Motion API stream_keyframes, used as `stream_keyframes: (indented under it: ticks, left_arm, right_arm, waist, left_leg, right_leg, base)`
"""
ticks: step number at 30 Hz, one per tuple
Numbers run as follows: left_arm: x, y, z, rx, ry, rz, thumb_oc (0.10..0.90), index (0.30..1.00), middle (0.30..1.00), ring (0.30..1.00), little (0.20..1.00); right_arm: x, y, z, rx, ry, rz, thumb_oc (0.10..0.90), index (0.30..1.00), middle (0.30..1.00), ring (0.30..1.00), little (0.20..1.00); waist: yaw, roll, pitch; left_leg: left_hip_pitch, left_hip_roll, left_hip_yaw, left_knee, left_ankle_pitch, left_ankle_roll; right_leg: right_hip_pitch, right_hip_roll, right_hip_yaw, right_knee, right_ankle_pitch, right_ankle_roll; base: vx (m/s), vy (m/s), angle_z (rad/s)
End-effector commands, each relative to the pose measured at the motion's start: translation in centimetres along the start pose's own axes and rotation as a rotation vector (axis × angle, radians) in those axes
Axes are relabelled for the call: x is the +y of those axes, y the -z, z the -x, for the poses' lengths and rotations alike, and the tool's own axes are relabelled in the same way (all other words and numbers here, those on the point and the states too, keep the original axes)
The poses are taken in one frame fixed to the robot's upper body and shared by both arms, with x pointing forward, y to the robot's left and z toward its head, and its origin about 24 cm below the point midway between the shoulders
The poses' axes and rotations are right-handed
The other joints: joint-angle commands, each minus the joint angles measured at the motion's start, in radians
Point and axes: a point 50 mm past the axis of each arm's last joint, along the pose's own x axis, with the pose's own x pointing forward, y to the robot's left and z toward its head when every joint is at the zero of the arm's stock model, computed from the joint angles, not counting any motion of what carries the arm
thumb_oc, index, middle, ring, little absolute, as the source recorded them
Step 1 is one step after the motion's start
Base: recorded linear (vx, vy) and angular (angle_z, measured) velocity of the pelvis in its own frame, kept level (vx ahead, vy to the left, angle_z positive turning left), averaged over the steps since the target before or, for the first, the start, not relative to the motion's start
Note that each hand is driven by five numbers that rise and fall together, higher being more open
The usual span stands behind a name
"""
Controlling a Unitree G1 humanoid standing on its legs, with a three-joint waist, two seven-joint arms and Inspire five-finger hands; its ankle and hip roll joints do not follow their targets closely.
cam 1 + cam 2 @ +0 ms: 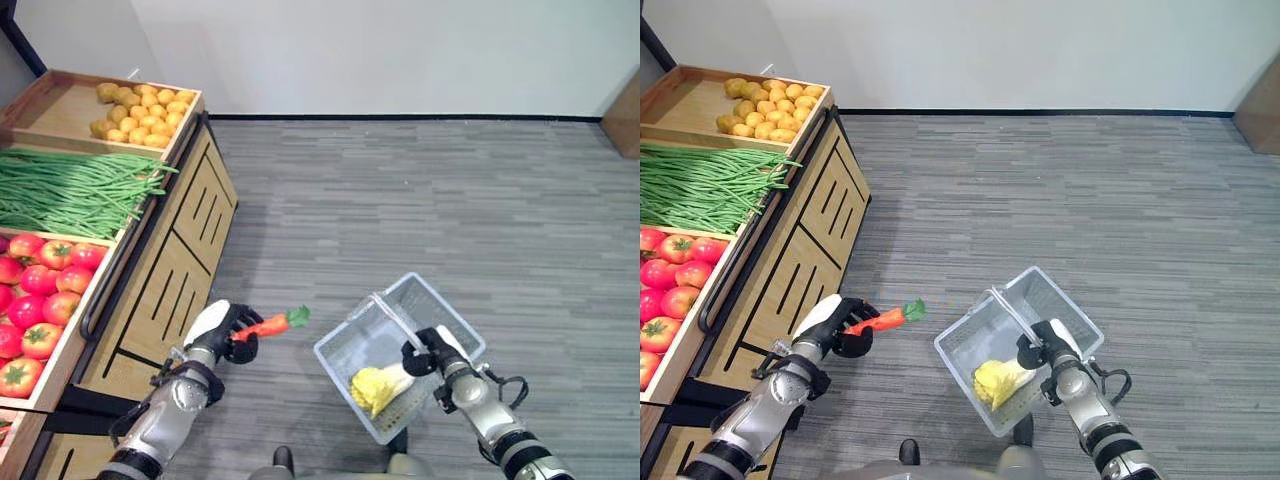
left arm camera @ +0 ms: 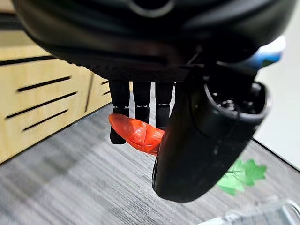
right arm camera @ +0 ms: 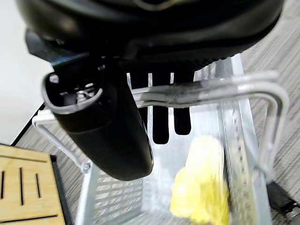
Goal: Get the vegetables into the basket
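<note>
The left hand (image 1: pixel 222 330) holds an orange carrot (image 1: pixel 265 325) in its curled fingers, up in the air beside the wooden stand (image 1: pixel 150 290). The right hand (image 1: pixel 432 352) grips the handle of the grey basket (image 1: pixel 345 350), and a yellow cabbage (image 1: pixel 378 387) lies inside it.

Two silver-grey jointed arms end in dark parts, the left robot hand (image 1: pixel 225 325) and the right robot hand (image 1: pixel 437 352), each capped in white on the back.

txt: none legible | labels: none | nos/signs: none
</note>
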Motion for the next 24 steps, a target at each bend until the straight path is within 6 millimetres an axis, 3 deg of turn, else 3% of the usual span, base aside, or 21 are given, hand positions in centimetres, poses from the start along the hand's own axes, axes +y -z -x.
stream_keyframes:
  ticks: [1, 4, 5, 6, 13, 22, 23, 24]
  left_arm:
    - [3.7, -2.9, -1.9, -0.135, -0.112, -0.152, 0.4, 0.3, 0.3, 0.3, 0.3]
    - [2.8, -4.1, -2.7, -0.167, -0.077, -0.189, 0.4, 0.3, 0.3, 0.3, 0.3]
    - [2.3, -4.9, -3.3, -0.185, -0.055, -0.215, 0.4, 0.3, 0.3, 0.3, 0.3]
    - [2.2, -4.9, -3.3, -0.186, -0.056, -0.215, 0.4, 0.3, 0.3, 0.3, 0.3]
    - [-2.1, -8.0, -6.0, -0.194, 0.076, -0.279, 0.4, 0.3, 0.3, 0.3, 0.3]
    - [-3.2, -10.3, -6.9, -0.231, 0.106, -0.323, 0.4, 0.3, 0.3, 0.3, 0.3]
    - [-3.2, -10.3, -6.9, -0.231, 0.105, -0.323, 0.496, 0.435, 0.435, 0.435, 0.435]
    - [-3.6, -10.3, -7.0, -0.225, 0.121, -0.339, 0.829, 0.901, 0.901, 0.901, 0.901]
  right_arm:
    - [-3.3, -9.6, -0.7, -0.355, 0.1, 0.025, 0.4, 0.3, 0.3, 0.3, 0.3]
    - [-2.8, -11.3, -0.4, -0.418, 0.077, 0.036, 0.4, 0.3, 0.3, 0.3, 0.3]
    - [-2.3, -12.9, 0.1, -0.483, 0.054, 0.041, 0.4, 0.3, 0.3, 0.3, 0.3]
    - [-2.4, -12.9, 0.1, -0.482, 0.056, 0.042, 0.4, 0.3, 0.3, 0.3, 0.3]
    - [-0.3, -17.5, 2.2, -0.684, -0.043, 0.039, 0.4, 0.3, 0.3, 0.3, 0.3]
    - [0.0, -19.9, 3.9, -0.813, -0.079, 0.047, 0.4, 0.3, 0.3, 0.3, 0.3]
    - [0.0, -19.9, 3.9, -0.813, -0.079, 0.047, 0.4, 0.3, 0.3, 0.3, 0.3]
    - [0.1, -20.2, 4.2, -0.832, -0.084, 0.055, 0.4, 0.3, 0.3, 0.3, 0.3]
  waist:
    - [-0.012, -0.018, -0.012]
    - [-0.024, 0.007, -0.005]
    - [-0.038, 0.026, 0.001]
    - [-0.037, 0.027, 0.0]
    - [-0.1, 0.083, 0.023]
    - [-0.131, 0.082, 0.034]
    - [-0.131, 0.083, 0.034]
    - [-0.135, 0.078, 0.033]
  left_leg:
    - [-0.092, 0.019, -0.055, 0.013, 0.016, -0.013]
    - [-0.108, 0.018, -0.043, 0.01, 0.022, -0.017]
    - [-0.119, 0.015, -0.034, 0.008, 0.028, -0.02]
    - [-0.121, 0.015, -0.033, 0.008, 0.028, -0.02]
    - [-0.153, 0.018, 0.016, 0.004, 0.043, -0.028]
    - [-0.156, 0.03, 0.036, 0.006, 0.046, -0.031]
    - [-0.156, 0.03, 0.036, 0.006, 0.046, -0.031]
    - [-0.157, 0.033, 0.038, 0.006, 0.046, -0.031]
  right_leg:
    - [0.024, -0.078, -0.016, 0.05, -0.083, 0.076]
    - [0.006, -0.078, -0.006, 0.037, -0.072, 0.074]
    - [-0.007, -0.081, 0.0, 0.03, -0.065, 0.075]
    - [-0.009, -0.081, 0.001, 0.029, -0.064, 0.075]
    - [-0.077, -0.077, 0.045, 0.019, -0.039, 0.074]
    - [-0.096, -0.065, 0.07, 0.021, -0.037, 0.07]
    - [-0.096, -0.065, 0.07, 0.021, -0.037, 0.07]
    - [-0.098, -0.063, 0.07, 0.022, -0.038, 0.069]
  base:
    - [-0.03, -0.027, -0.14]
    - [-0.04, 0.007, -0.16]
    - [-0.05, 0.019, -0.11]
    - [-0.06, 0.023, -0.1]
    - [-0.03, -0.001, -0.16]
    - [-0.01, -0.022, -0.18]
    - [0.0, 0.0, 0.0]
    - [0.0, 0.0, 0.0]
